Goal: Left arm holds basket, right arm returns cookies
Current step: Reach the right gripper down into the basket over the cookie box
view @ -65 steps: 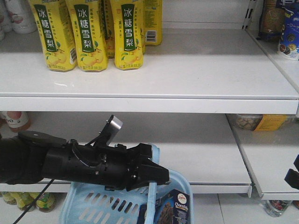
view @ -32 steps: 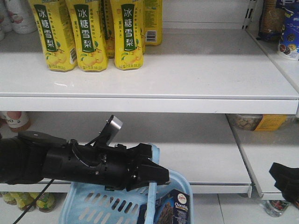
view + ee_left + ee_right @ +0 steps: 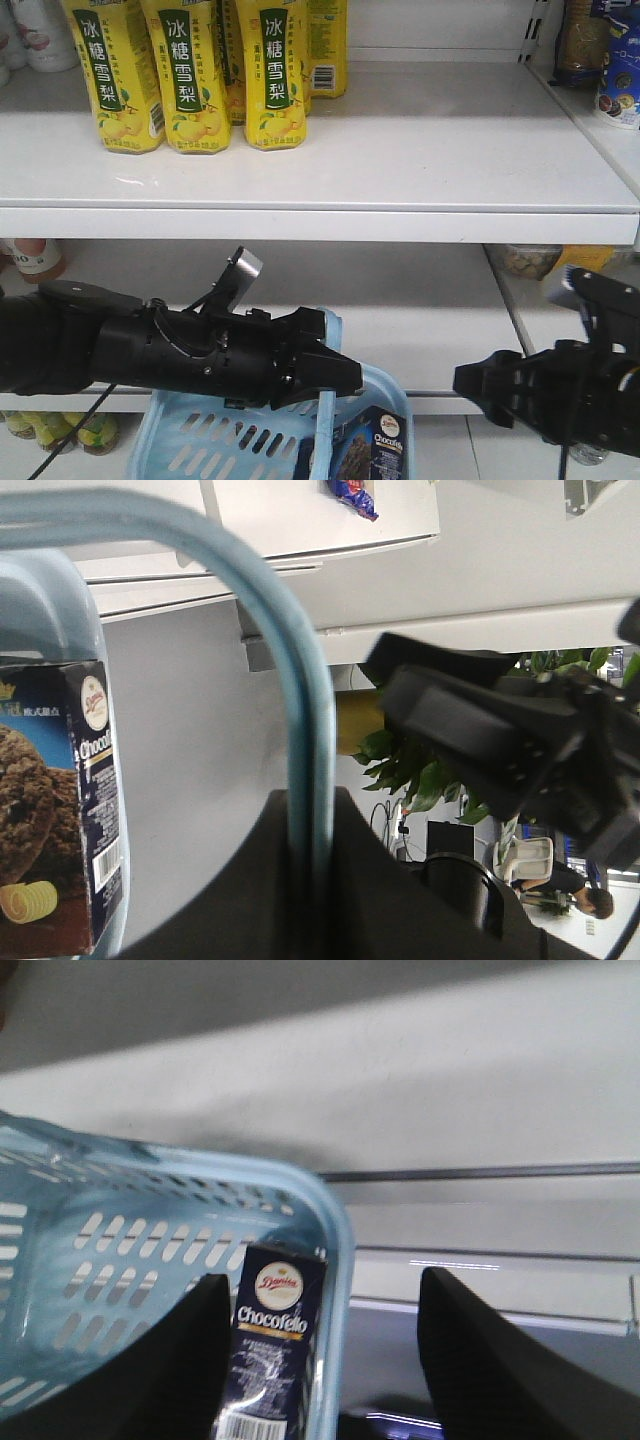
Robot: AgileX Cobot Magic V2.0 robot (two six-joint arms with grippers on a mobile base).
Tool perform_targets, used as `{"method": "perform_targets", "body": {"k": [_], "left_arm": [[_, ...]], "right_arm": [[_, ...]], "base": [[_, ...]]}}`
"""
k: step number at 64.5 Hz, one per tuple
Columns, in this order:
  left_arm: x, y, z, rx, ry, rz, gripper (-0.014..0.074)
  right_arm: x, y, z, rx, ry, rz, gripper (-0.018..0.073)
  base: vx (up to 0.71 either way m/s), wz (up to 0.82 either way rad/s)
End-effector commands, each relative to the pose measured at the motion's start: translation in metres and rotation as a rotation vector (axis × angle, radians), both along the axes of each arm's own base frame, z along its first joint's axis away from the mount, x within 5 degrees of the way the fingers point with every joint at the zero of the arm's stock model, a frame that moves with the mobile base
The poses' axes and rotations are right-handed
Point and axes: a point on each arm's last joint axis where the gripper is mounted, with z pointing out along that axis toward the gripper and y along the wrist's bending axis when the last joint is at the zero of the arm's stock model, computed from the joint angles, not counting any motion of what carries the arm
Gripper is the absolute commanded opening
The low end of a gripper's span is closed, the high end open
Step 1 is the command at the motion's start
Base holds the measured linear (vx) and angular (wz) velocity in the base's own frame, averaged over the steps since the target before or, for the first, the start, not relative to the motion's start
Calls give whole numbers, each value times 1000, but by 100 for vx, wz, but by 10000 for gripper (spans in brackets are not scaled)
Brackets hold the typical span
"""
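The left tool (image 3: 340, 388) is clamping the basket (image 3: 165, 435) handle (image 3: 325, 430). The right tool (image 3: 330, 1360) is gaping empty, "Chocofello" cookies (image 3: 270, 1360) at its 6 o'clock.

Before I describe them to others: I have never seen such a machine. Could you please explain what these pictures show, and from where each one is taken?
This is a robot with two black arms, facing shop shelves. One picture looks forward at the shelves; the other two come from cameras on the wrists. The left arm is on the left; the left tool is shut on the handle of a light blue basket. A dark cookie box stands inside the basket, by its wall. The right arm is on the right; the right tool is open, holds nothing, and points toward the box. Yellow bottles stand on the white upper shelf.
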Motion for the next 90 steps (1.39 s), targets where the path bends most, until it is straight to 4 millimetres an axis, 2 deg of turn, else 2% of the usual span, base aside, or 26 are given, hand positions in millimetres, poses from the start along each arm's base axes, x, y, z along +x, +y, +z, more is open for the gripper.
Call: {"method": "perform_targets", "body": {"k": [1,9,20,38,60,68,90], "left_arm": [[0,-3,31,-131,-42,19,-8],[0,-3,31,-131,-42,19,-8],[0,-3,31,-131,-42,19,-8],[0,-3,31,-131,-42,19,-8],[0,-3,31,-131,-42,19,-8],[0,-3,31,-131,-42,19,-8],[0,-3,31,-131,-42,19,-8]], "right_arm": [[15,16,2,40,33,22,412],[28,31,-12,25,142,86,423],[36,40,-24,45,247,108,452],[32,47,-24,116,295,162,511],[27,51,-23,162,343,189,510],[26,53,-29,164,392,204,510],[19,84,-47,98,392,257,510]], "base": [[0,0],[0,0],[0,0],[0,0],[0,0],[0,0],[0,0]]}}
